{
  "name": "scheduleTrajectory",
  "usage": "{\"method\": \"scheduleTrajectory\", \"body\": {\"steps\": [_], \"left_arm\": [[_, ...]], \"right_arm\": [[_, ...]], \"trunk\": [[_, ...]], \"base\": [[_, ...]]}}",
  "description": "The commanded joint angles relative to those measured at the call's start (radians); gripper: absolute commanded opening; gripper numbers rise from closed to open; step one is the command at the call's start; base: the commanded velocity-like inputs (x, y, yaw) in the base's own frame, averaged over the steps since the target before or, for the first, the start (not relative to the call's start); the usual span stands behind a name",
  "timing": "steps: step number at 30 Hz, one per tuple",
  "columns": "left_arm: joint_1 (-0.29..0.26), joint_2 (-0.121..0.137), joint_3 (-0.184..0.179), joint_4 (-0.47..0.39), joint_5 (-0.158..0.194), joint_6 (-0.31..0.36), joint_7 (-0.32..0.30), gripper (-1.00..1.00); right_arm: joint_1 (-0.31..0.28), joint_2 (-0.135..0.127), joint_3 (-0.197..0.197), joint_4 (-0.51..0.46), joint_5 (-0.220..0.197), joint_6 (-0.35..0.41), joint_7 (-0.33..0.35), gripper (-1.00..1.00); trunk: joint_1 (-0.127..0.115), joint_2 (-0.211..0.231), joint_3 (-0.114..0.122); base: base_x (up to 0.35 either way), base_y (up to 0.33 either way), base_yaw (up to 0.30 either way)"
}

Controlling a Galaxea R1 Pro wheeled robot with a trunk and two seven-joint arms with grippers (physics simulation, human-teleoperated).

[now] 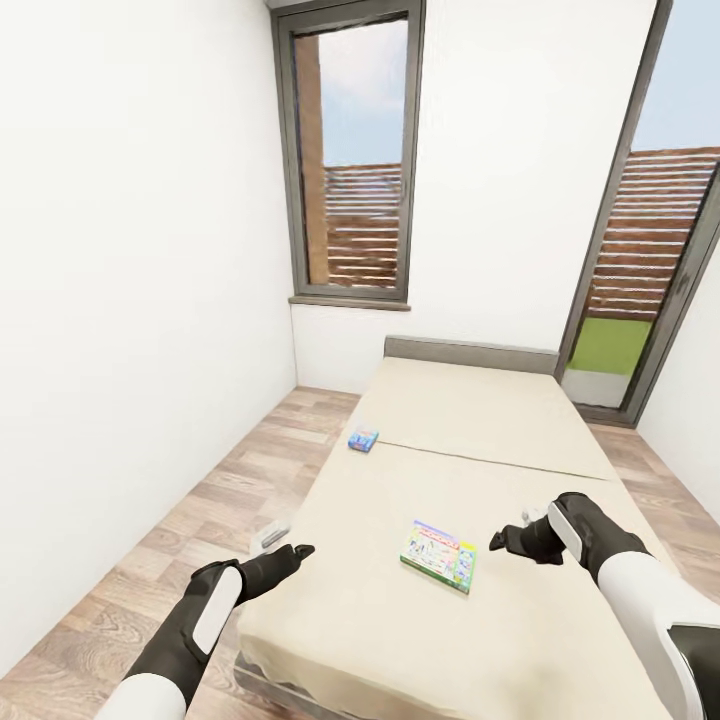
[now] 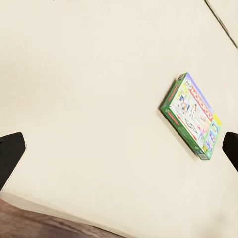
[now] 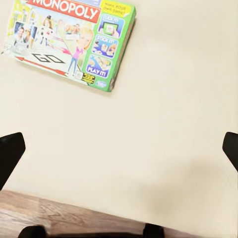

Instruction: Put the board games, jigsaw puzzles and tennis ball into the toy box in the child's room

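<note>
Closest to us, our left gripper (image 1: pixel 283 560) hangs over the near left corner of the bed (image 1: pixel 520 420), and our right gripper (image 1: pixel 515 540) hangs over the bed's right side. From the head view we cannot make out the gaps between the fingers. At the left wrist, however, the two dark fingertips (image 2: pixel 11 156) sit at opposite edges of the frame with bare mattress between them, so that gripper is spread wide and holds nothing. The right wrist view shows the same: fingertips (image 3: pixel 10 156) far apart, nothing gripped, nothing touched.

Between the two grippers, a green board game (image 1: pixel 439 555) lies flat on the bed, apart from both. Its box (image 3: pixel 69 42) is cut off at the frame edge in the right wrist view, though the word MONOPOLY reads clearly; the left wrist camera sees the whole box (image 2: pixel 191 116).

Farther up, near the bed's left edge, a small blue box (image 1: pixel 363 440) lies flat; its print is too small to read.

Beyond the bed stands a tall window (image 1: pixel 352 160).
</note>
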Motion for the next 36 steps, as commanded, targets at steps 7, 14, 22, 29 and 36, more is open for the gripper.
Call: {"method": "scheduleTrajectory", "body": {"steps": [7,14,22,29,36], "left_arm": [[0.000,0.000,0.006,-0.001,-0.001,0.007,-0.004,1.00],[0.004,0.004,0.007,-0.002,-0.001,0.006,-0.004,1.00],[0.006,0.012,0.007,-0.002,0.000,0.006,-0.004,1.00],[0.007,0.014,0.008,-0.002,0.000,0.008,-0.004,1.00],[0.007,0.015,0.008,-0.002,0.001,0.010,-0.004,1.00]], "right_arm": [[-0.001,0.000,-0.003,-0.001,-0.004,0.019,-0.001,1.00],[-0.001,0.000,-0.004,-0.001,-0.003,0.029,-0.002,1.00],[-0.001,-0.001,-0.006,-0.002,-0.002,0.057,-0.002,1.00],[-0.004,-0.008,-0.006,-0.002,-0.002,0.089,-0.003,1.00],[-0.013,-0.024,-0.007,-0.002,-0.002,0.102,-0.006,1.00]], "trunk": [[0.000,-0.001,-0.001],[0.000,-0.001,-0.001],[0.000,-0.001,-0.002],[0.000,-0.001,-0.009],[0.000,-0.001,-0.019]], "base": [[0.047,0.152,0.000],[0.098,0.256,0.000],[0.105,0.223,0.000],[0.041,0.085,0.000],[0.012,0.026,0.000]]}}
